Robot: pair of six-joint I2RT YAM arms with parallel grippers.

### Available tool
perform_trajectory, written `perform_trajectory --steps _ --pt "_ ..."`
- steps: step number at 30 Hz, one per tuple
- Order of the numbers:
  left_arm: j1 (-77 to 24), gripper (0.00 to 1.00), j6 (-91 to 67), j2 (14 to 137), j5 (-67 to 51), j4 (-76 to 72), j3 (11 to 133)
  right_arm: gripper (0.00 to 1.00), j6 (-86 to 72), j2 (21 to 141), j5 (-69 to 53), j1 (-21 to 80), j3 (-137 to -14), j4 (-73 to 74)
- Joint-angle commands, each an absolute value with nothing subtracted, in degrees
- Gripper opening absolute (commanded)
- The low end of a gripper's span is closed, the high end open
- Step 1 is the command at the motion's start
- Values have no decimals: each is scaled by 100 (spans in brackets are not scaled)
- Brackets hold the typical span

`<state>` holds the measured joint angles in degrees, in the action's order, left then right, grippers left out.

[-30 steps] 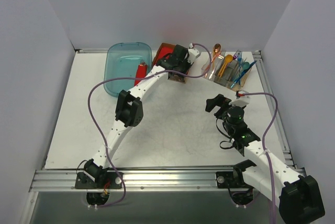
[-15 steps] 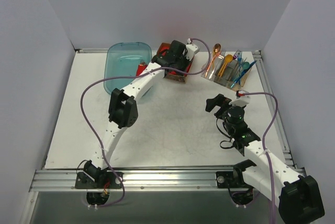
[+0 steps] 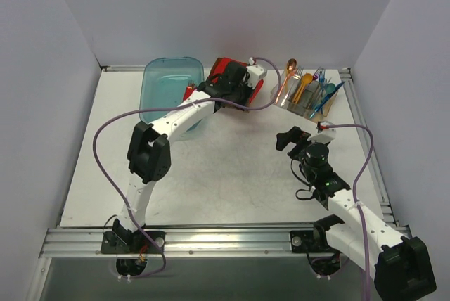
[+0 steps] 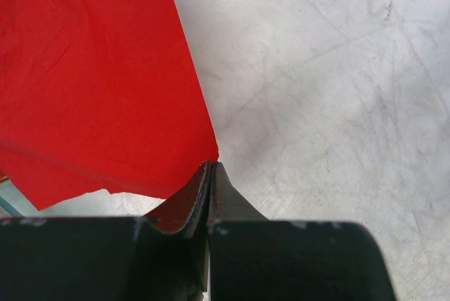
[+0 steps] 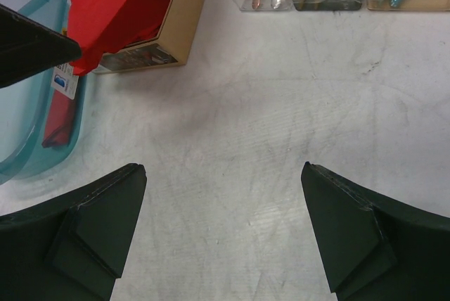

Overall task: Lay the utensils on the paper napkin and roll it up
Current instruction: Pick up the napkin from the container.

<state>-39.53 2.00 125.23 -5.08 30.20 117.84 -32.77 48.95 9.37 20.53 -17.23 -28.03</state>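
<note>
Pinching a paper napkin [image 4: 98,83] corner, left jaws closed; sheet seemingly fans ahead; right jaws gape.

Bright red paper napkin [image 4: 91,83], translucent teal tray [image 3: 158,97], tan cardboard box [image 5: 184,13], scuffed white table [image 4: 337,104]

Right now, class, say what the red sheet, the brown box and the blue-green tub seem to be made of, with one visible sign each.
Red sheet: probably thin matte paper; it shows soft creases and an uneven, wavy edge.
Box: cardboard by the look of it, with a flat, dull tan side.
Tub: translucent teal plastic, smooth and slightly glossy; you can see through its wall.
</note>
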Motion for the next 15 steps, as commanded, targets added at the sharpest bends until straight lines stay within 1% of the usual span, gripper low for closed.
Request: perform_trajectory --steps 1,5,10,13,15 --pt "-4078 2 70 11919 -290 2497 11532 100 -3243 4773 914 2004 -1846 -2997" --pt "-4157 2 53 11769 -89 2619 11452 100 -3234 4772 914 2004 -1863 -2988" --pt "-4254 2 -140 11225 -44 2330 10838 99 -3191 4816 1071 2004 -1881 -2962" --pt "-4245 3 -158 11057 104 2268 10591 98 -3190 5105 1116 1995 -2038 -2874" --pt "-4245 2 -141 10987 158 2180 10399 97 -3217 5500 941 1960 -2433 -2734"
